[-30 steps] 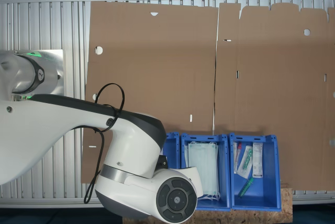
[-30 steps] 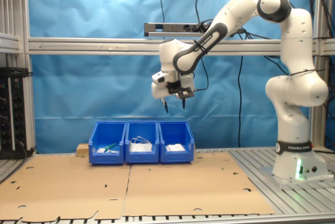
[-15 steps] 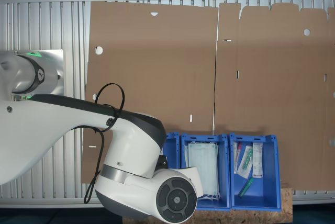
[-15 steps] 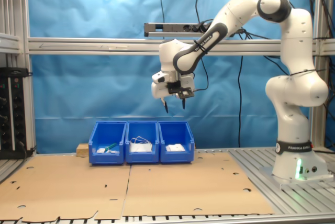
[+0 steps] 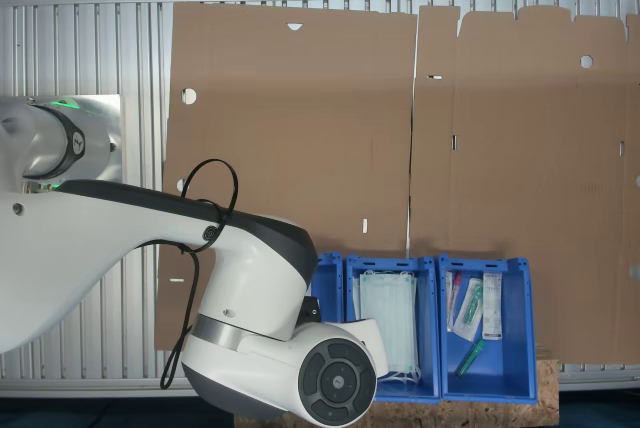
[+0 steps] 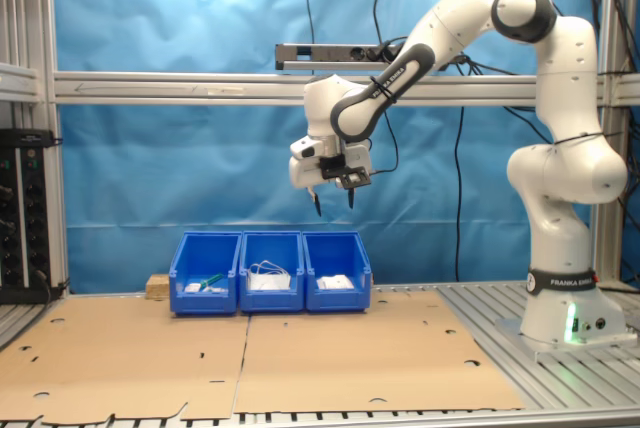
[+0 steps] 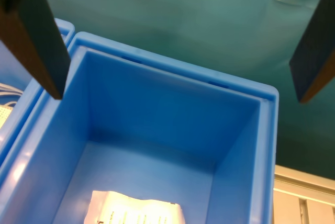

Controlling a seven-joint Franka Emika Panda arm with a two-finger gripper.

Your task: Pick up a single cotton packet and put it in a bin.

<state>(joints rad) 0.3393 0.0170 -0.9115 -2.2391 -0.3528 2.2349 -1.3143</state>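
Blue sheeting backs the cardboard-covered table, and nothing has moved over the last second: the gripper [image 6: 333, 204] still hangs high above the bin [image 6: 337, 283], jaws wide and empty. A packet [image 7: 137, 209] lies on the bin floor, so the task looks done.

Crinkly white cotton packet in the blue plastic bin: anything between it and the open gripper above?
Nothing visible. The gripper hangs open well above the rectangular blue plastic bin at the row's end, and the wrist view shows the crinkly white cotton packet lying uncovered on the bin floor.
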